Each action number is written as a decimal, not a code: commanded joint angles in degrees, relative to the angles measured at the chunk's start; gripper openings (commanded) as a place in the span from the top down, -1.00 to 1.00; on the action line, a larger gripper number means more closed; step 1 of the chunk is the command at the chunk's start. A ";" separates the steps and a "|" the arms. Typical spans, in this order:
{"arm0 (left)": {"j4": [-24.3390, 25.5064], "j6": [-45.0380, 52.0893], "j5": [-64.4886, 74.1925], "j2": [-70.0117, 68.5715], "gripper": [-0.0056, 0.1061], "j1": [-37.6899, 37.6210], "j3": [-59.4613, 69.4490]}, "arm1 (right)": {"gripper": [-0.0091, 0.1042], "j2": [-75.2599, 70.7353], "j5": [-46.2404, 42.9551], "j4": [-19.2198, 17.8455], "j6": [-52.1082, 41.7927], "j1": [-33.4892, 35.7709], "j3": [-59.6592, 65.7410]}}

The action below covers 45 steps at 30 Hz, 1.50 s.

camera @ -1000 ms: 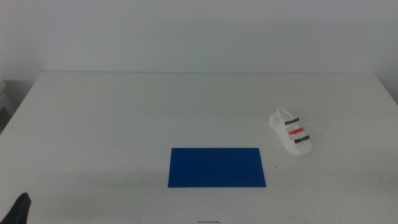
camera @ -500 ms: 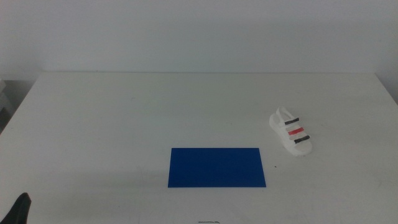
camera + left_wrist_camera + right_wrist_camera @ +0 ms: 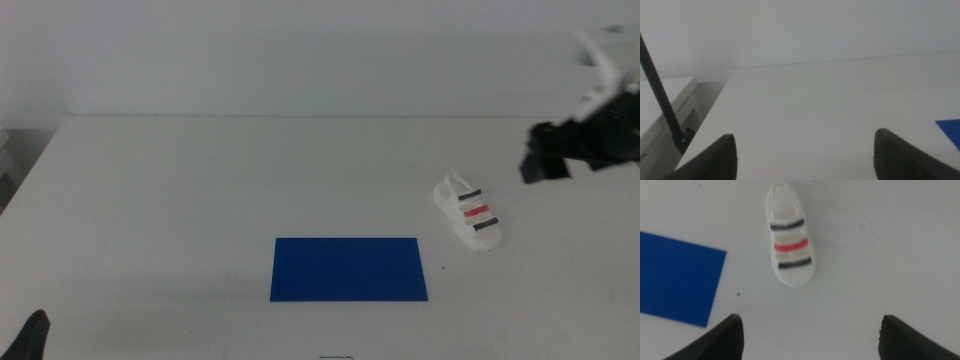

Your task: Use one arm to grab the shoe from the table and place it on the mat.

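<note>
Above the far right part of the surface, the right pincer hangs in the air w/ nothing between its jaws. In the right wrist view its two dark jaws stand wide apart, one at each lower corner, empty gap between them. In the middle view the right arm comes in from the right edge, black body w/ a white part on top near the upper right corner; its blurred tip sits up and to the right of the shoe, apart from it, not touching.

The shoe lies flat on the surface, right of centre: white, thick sole, three straps across it, dark, red, dark. In the right wrist view the shoe shows straight ahead of the open jaws, well clear of both.

The mat is a flat blue rectangle, near the front middle of the surface, to the left of the shoe w/ a bare strip of white between them. Right wrist view catches one end of the mat beside the shoe, also apart from it. A small dark speck on the surface shows just off the mat's edge.

The left pincer waits at the bottom left corner of the middle view, only a dark tip showing. Left wrist view: its jaws wide apart, holding nothing, w/ a sliver of the mat at the frame edge.
</note>
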 commanded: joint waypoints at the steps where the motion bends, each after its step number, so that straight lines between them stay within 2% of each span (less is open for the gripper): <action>1: -0.49 -0.84 -4.74 -0.88 -0.78 -0.03 -0.19 | -0.78 3.81 -0.49 0.27 -4.13 0.13 -6.16; 7: -0.49 -0.84 -4.74 -0.88 -0.78 -0.03 -0.19 | -0.78 15.55 -0.02 3.57 -11.56 0.23 -14.87; 18: -0.49 -0.84 -4.74 -0.88 -0.78 -0.03 -0.19 | -0.78 27.15 -3.85 3.57 -12.99 1.75 -18.31; 26: -0.49 -0.84 -4.74 -0.88 -0.78 -0.03 -0.19 | -0.78 31.37 -7.94 0.50 -12.66 1.75 -18.25; 30: -0.49 -0.84 -4.74 -0.88 -0.78 -0.03 -0.19 | -0.73 32.47 -9.78 0.50 -11.82 1.75 -18.25; 33: -0.49 -0.84 -4.74 -0.88 -0.78 -0.03 -0.19 | -0.51 33.19 -9.97 0.58 -11.83 1.75 -18.31; 34: -0.49 -0.84 -4.74 -0.88 -0.78 -0.03 -0.19 | -0.34 33.25 -9.91 0.52 -11.83 1.75 -18.31; 37: -0.49 -0.84 -4.74 -0.88 -0.78 -0.03 -0.19 | 0.39 32.94 -8.71 0.52 -11.58 1.75 -18.31; 38: -0.49 -0.84 -4.74 -0.88 -0.78 -0.03 -0.19 | 0.69 32.48 -7.82 0.52 -10.74 1.75 -18.31; 39: -0.49 -0.84 -4.74 -0.88 -0.78 -0.03 -0.19 | 0.87 31.74 -7.11 0.38 -9.29 1.88 -18.24; 41: -0.49 -0.84 -4.74 -0.88 -0.78 -0.03 -0.19 | 0.86 29.93 -5.15 -0.59 -5.66 2.30 -18.24; 45: -0.49 -0.84 -4.74 -0.88 -0.78 -0.03 -0.19 | 0.86 25.66 0.63 -4.28 8.84 4.71 -18.24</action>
